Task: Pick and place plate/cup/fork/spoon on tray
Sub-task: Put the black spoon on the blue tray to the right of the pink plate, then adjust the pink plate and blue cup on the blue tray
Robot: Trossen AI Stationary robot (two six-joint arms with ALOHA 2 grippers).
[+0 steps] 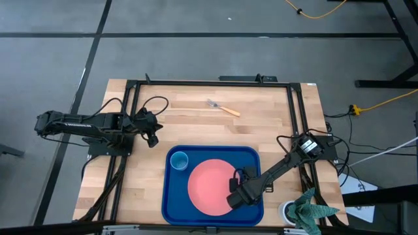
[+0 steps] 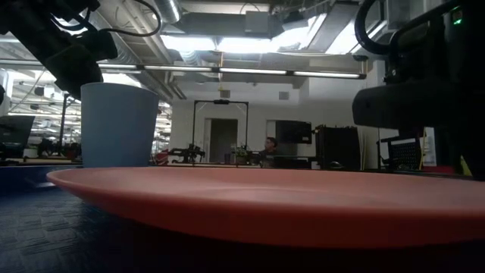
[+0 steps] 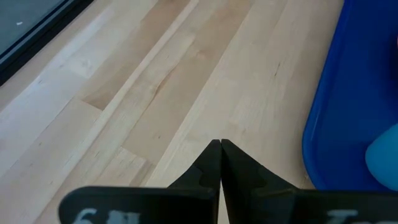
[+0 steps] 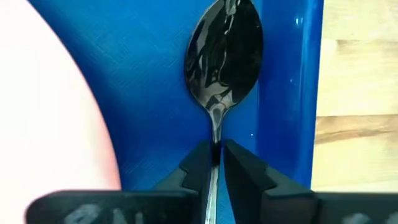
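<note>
The dark-blue tray (image 1: 171, 203) lies at the table's near middle. The salmon-pink plate (image 1: 210, 187) lies flat in it, and the light-blue cup (image 1: 179, 160) stands in its far left corner. My right gripper (image 1: 236, 186) is low over the tray, between the plate and the tray's right rim, shut on the dark spoon (image 4: 224, 53). The fork (image 1: 224, 108) lies on the bare wood near the far edge. My left gripper (image 1: 152, 138) waits shut and empty over the wood left of the tray, and it also shows in its wrist view (image 3: 220, 146). My right gripper pinches the spoon's thin neck (image 4: 216, 142), just behind the bowl, between its two fingers. The fingers lie along the spoon, whose bowl points away from the gripper. The bowl is over the tray's floor (image 4: 155, 93) close beside the right rim (image 4: 289, 93). I cannot tell whether it touches the floor.
A white round container with a green plant (image 1: 307, 209) stands at the table's near right corner. Black frame rails (image 1: 209, 83) run along the far edge and down both sides. Bare wood lies between the tray and the fork.
</note>
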